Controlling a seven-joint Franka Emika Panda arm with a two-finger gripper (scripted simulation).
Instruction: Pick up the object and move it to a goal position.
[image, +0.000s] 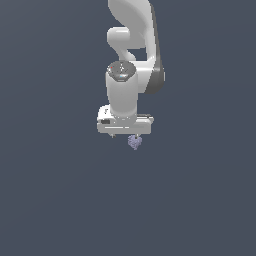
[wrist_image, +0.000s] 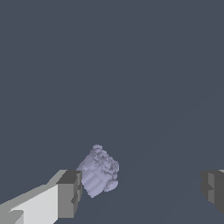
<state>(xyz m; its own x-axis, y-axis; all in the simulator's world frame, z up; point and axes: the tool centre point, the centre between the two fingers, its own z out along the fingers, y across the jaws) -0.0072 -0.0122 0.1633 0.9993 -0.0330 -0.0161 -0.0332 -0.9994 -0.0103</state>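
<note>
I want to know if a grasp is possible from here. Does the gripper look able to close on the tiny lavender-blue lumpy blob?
Probably yes. The gripper has its jaws wide apart with the tiny lavender-blue lumpy blob between them, right beside one fingertip. Nothing else shows in the way.

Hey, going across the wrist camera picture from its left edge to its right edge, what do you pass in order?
One gripper finger → the lavender-blue blob, close beside that finger → a wide stretch of bare dark ground → the other finger at the right edge.

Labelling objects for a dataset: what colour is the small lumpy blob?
Pale lavender-blue blob, clearest in the wrist view.
</note>
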